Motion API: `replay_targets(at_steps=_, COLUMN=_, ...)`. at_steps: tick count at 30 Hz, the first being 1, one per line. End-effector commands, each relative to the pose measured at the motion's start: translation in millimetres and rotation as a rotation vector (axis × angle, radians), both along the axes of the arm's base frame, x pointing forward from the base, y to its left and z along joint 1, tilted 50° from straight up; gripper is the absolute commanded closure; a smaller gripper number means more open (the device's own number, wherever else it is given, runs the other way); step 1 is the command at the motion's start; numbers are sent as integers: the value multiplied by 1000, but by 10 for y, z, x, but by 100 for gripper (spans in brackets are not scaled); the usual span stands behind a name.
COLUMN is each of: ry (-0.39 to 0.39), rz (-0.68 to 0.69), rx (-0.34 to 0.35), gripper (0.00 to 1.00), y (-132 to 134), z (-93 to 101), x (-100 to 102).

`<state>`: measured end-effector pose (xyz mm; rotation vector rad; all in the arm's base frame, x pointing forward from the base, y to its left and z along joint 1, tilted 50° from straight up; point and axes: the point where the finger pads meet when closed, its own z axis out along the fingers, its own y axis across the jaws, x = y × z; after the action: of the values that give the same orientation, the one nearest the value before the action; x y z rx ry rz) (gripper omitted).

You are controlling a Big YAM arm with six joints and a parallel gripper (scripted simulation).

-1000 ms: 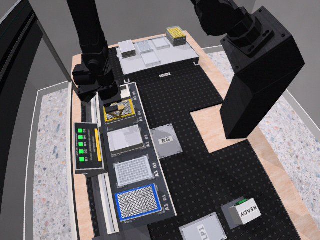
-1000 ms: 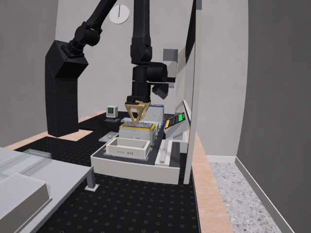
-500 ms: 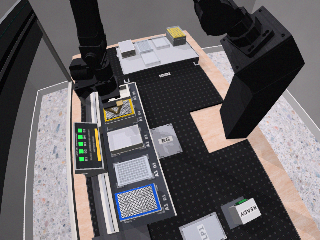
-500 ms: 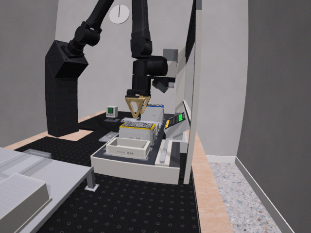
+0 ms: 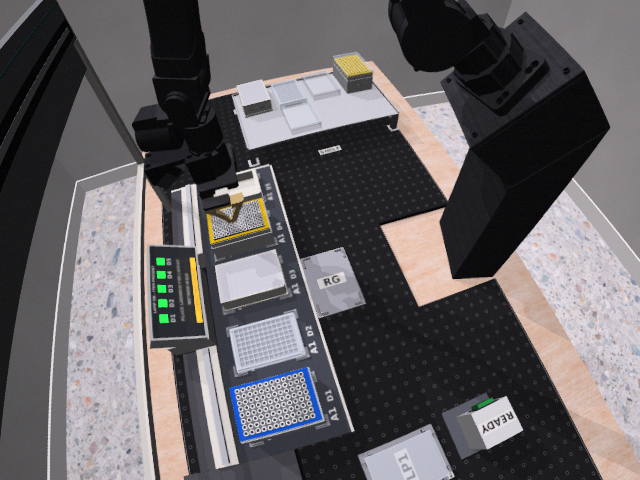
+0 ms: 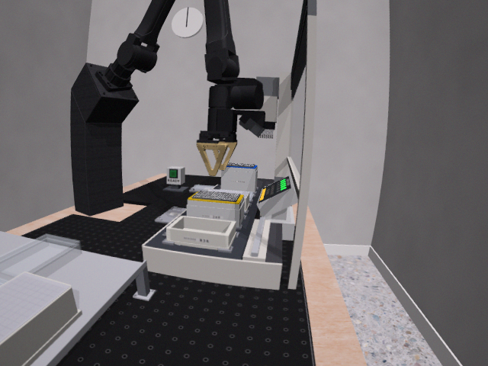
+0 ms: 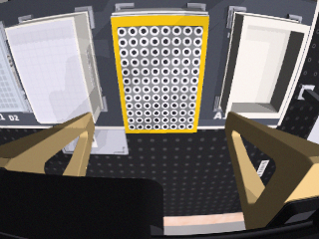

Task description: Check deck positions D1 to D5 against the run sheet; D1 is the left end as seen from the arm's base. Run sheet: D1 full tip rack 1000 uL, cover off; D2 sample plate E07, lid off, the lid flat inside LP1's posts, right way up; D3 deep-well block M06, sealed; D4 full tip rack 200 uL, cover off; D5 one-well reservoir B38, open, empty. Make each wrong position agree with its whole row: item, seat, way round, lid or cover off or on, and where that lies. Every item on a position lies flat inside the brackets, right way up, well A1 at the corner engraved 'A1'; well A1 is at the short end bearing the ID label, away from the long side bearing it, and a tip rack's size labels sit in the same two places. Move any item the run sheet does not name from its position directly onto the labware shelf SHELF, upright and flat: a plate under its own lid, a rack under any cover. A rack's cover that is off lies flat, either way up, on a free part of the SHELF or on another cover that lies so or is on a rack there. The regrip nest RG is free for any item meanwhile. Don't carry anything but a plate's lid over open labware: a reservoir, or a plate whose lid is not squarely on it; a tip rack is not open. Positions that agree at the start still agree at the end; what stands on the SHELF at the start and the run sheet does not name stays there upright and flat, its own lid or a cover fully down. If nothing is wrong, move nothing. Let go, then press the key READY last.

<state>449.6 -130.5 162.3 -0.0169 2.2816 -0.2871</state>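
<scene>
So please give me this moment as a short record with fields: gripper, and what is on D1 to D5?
gripper: open, holds nothing, above D4
D1: blue tip rack, cover off
D2: clear well plate
D3: block with pale flat top
D4: yellow tip rack, cover off
D5: white one-well reservoir, open, empty

The top view looks steeply down from high above, the exterior view sits low beyond the far end facing back, and the wrist view looks straight down closely; all share the yellow tip rack (image 5: 238,219) (image 6: 214,197) (image 7: 159,74).
</scene>
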Motion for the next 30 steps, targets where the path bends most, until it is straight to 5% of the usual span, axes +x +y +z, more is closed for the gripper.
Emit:
replay_targets(at_steps=1, ry=-17, rz=-2, rx=-9, gripper=0, y=-20, z=138, x=-71)
replay_targets(at_steps=30, ry=-18, rz=-3, rx=-9, gripper=0, y=67, z=408, x=-396)
